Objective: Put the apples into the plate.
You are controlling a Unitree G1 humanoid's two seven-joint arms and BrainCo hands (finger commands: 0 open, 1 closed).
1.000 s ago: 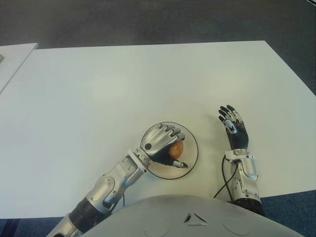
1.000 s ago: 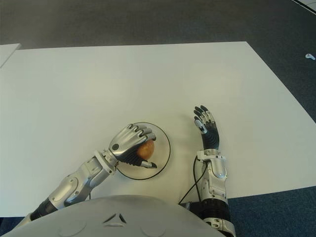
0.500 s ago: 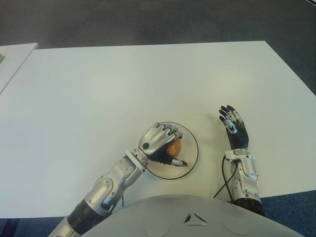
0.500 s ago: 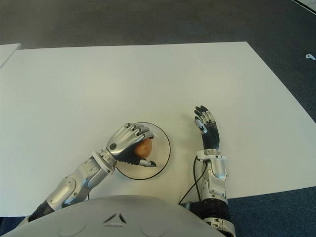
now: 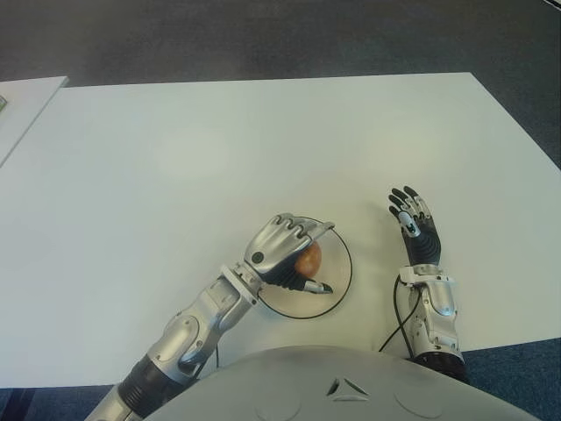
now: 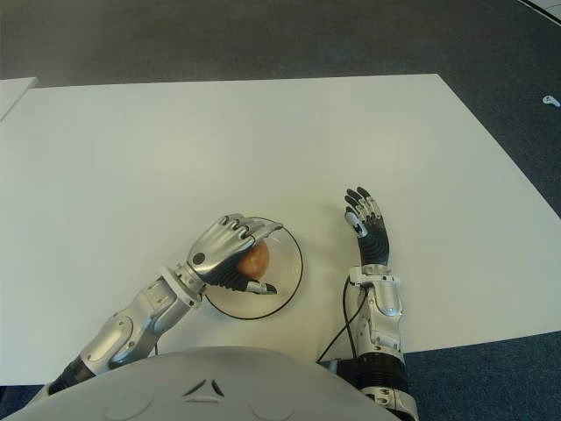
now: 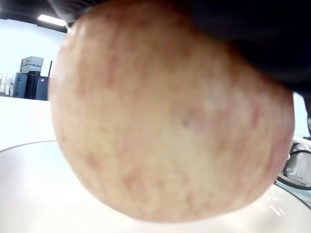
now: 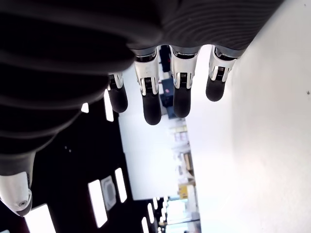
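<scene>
One apple [image 5: 308,260] under left hand [image 5: 279,253], one plate [image 5: 340,279]

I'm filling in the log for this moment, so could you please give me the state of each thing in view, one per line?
apple: on the plate, under the left hand's palm.
plate: flat on the table, holding the apple.
left hand: over the plate, fingers extended above the apple, thumb beside it; grip looks loosened.
right hand: right of the plate, fingers extended, holding nothing.
table: white, bearing the plate.
</scene>
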